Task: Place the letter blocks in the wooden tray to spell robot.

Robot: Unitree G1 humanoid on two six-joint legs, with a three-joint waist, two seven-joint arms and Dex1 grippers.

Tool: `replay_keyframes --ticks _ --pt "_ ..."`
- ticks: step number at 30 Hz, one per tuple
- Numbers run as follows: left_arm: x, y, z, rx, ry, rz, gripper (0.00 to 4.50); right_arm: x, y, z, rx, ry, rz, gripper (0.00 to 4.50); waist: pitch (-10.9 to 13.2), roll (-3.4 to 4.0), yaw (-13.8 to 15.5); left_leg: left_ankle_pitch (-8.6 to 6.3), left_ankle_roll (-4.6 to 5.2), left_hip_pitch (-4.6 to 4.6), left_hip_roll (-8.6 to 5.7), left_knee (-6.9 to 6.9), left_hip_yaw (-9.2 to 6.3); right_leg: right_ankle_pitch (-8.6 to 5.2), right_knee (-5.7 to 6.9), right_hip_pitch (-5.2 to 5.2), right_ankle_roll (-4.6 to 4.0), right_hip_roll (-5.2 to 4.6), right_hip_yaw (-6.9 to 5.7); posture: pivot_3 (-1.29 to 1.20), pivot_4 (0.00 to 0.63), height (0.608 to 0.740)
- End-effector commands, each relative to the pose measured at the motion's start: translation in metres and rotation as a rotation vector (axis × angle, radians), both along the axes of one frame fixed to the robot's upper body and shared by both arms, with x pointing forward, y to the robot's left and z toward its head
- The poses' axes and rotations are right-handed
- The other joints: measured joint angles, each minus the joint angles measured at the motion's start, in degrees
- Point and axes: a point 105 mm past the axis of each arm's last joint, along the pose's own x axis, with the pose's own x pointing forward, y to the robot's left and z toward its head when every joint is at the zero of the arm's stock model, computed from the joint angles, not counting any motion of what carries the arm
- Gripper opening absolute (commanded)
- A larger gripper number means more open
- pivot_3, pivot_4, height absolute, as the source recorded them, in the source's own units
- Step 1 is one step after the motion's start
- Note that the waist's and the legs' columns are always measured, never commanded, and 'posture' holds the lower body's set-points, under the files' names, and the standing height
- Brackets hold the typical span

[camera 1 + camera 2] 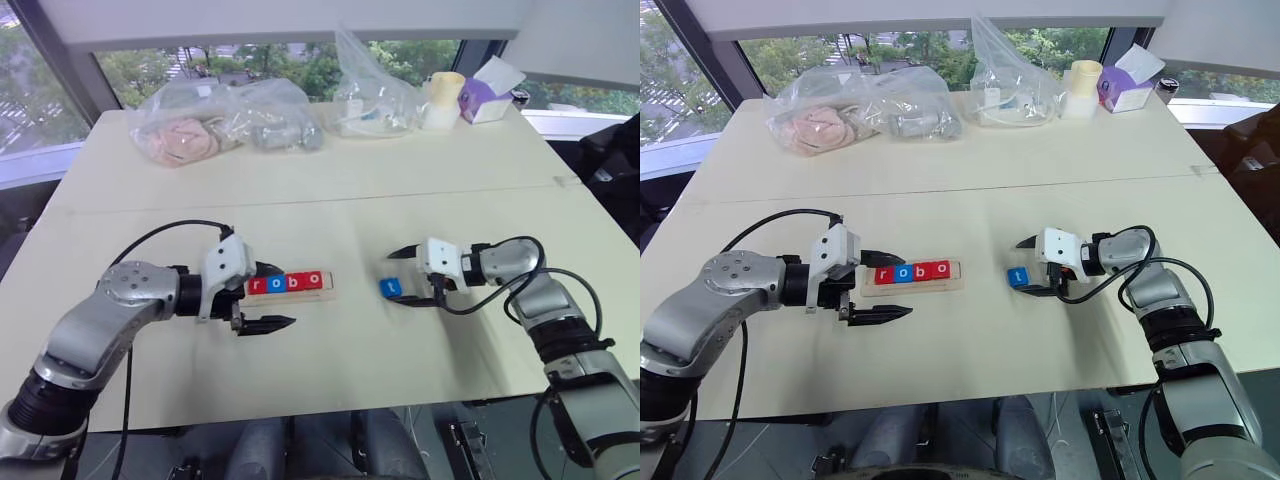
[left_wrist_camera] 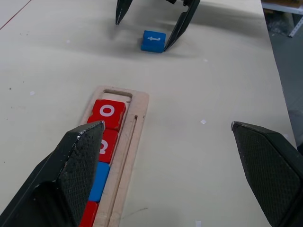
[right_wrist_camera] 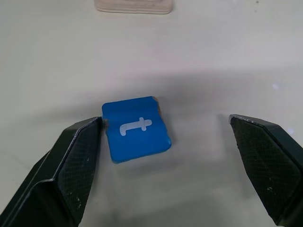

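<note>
While four blocks (image 1: 286, 283) reading r, o, b, o sit in the tray (image 1: 325, 289), we spread our right hand (image 1: 414, 276) wide around the blue t block (image 1: 391, 287) on the bench (image 1: 330, 200), one finger (image 3: 71, 161) touching it; our left hand (image 1: 262, 297) gapes open over the tray's near end.

In the left wrist view, a black finger (image 2: 71, 175) is covering part of the letter blocks (image 2: 105, 142) and the near end of the wooden tray (image 2: 135, 137). The plastic bags (image 1: 220, 120) at the far worktop edge are blurring their contents beyond telling.
</note>
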Motion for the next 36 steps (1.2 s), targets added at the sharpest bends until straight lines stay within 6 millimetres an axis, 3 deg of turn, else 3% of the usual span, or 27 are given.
replay_keyframes --ticks 1,3,6,11,15,19,23,27,36 --pt "0.001 -0.003 0.009 -0.005 -0.049 -0.014 4.5 -0.008 -0.001 0.0 0.032 0.097 -0.002 4.44 0.0 0.0 0.2 0.0 0.0 -0.02 -0.01 0.0 -0.01 0.0 -0.01 0.0 0.0 -0.01 0.0 0.0 0.15 0.734" --pt "0.0 -0.003 0.008 -0.004 -0.049 -0.015 4.5 -0.009 0.0 0.002 0.067 0.118 -0.012 4.44 0.0 0.0 0.2 0.0 0.0 -0.03 -0.02 0.01 -0.02 0.0 -0.03 0.0 0.0 -0.02 0.0 0.0 0.15 0.734" --pt "0.001 -0.004 0.008 -0.005 -0.052 -0.016 4.5 -0.012 0.002 -0.004 0.05 0.134 0.003 3.69 0.0 0.0 0.1 0.0 0.0 -0.03 -0.03 0.0 -0.01 0.0 -0.03 -0.01 0.0 -0.04 0.0 0.0 0.15 0.734" --pt "0.007 0.002 0.009 0.008 -0.062 0.01 4.5 -0.009 0.01 -0.004 0.061 0.132 0.008 1.13 0.0 0.0 -0.1 0.0 0.0 -0.02 -0.02 0.01 0.0 0.0 -0.03 -0.01 0.01 -0.02 0.0 0.0 0.15 0.734" --pt "0.013 0.02 0.008 0.047 -0.073 0.066 4.5 0.002 0.024 0.014 0.121 0.085 -0.009 1.12 0.0 0.0 -0.3 0.0 0.0 -0.02 0.0 -0.01 -0.01 0.0 -0.01 -0.05 0.01 -0.01 0.0 0.0 0.15 0.734" --pt "0.015 0.042 0.007 0.104 -0.055 0.101 4.5 0.002 0.063 0.036 0.17 0.055 0.056 1.12 0.0 0.04 -0.4 0.0 0.0 -0.09 0.02 -0.08 -0.04 0.0 0.07 -0.26 0.0 -0.01 0.1 0.0 0.15 0.734" --pt "0.011 0.054 0.0 0.156 -0.026 0.103 4.5 0.004 0.083 0.033 0.114 0.026 0.084 1.12 0.0 0.03 0.1 0.0 -0.01 -0.17 0.0 -0.12 -0.04 0.0 0.07 -0.37 0.01 -0.02 0.1 0.0 0.15 0.734" --pt "0.011 0.054 0.0 0.147 -0.033 0.118 4.5 0.004 0.096 0.029 0.091 0.033 0.112 1.12 0.0 0.02 0.3 -0.01 -0.02 -0.23 -0.05 -0.09 -0.04 0.0 0.0 -0.36 0.01 -0.08 0.09 0.0 0.15 0.734" --pt "0.005 0.046 -0.008 0.116 -0.013 0.132 4.5 0.017 0.101 0.02 0.038 0.019 0.113 1.12 0.0 0.02 -0.2 -0.01 -0.01 -0.24 -0.02 -0.16 0.0 0.01 0.07 -0.47 0.01 -0.01 0.11 0.0 0.15 0.734"
